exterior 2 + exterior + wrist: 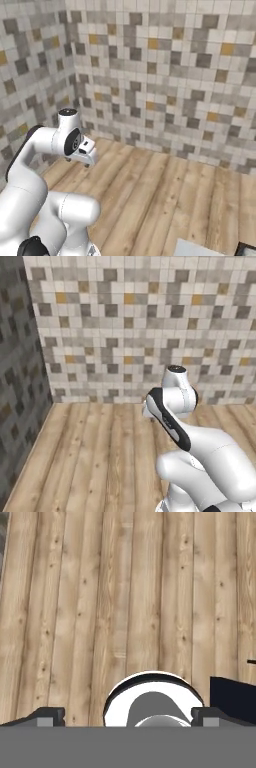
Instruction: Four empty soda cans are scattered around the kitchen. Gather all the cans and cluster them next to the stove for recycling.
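Mosaic tiles in grey, beige and ochre cover the wall (140, 326) at the back, and a second tiled wall (30, 65) meets it in a corner on the left side. Below them a wooden plank floor (95, 456) is seen, which is mostly bare. Over this floor the white arm (200, 456) is folded, with its elbow raised and its hand turned down to the planks. At the lower right edge of the right base view a pale grey slab (197, 248) and a dark corner (246, 249) are cut off by the frame. The gripper (127, 714) is released, its two dark fingertips (47, 714) spread wide apart above the floor and holding nothing. No can or stove can be made out.
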Robot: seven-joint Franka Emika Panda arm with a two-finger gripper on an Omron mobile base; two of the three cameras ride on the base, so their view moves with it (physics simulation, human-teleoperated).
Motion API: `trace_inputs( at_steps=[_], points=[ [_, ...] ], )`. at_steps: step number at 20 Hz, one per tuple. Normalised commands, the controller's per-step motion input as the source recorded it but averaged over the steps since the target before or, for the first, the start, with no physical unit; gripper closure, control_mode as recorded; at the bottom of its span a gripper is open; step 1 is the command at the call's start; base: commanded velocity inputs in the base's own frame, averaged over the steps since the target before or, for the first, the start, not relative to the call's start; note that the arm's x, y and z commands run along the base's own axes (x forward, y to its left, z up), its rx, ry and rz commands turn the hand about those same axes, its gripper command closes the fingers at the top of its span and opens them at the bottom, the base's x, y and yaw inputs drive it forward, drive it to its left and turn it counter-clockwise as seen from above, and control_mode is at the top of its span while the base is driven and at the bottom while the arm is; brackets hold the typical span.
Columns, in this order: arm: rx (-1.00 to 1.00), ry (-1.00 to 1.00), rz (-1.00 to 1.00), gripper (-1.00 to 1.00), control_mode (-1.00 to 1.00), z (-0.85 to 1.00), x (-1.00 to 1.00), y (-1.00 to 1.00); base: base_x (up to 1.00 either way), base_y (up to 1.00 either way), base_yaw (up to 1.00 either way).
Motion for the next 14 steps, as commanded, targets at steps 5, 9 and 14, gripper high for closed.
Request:
trace_inputs(
  at_steps=[5,9,14],
  points=[
    [0.0,0.0,0.0,-1.0,1.0,0.0,0.0,0.0,0.59,0.05,-0.33],
    [0.0,0.0,0.0,-1.0,1.0,0.0,0.0,0.0,0.46,0.07,-0.5],
    [0.0,0.0,0.0,-1.0,1.0,0.0,0.0,0.0,0.4,0.08,-0.58]
  ],
)
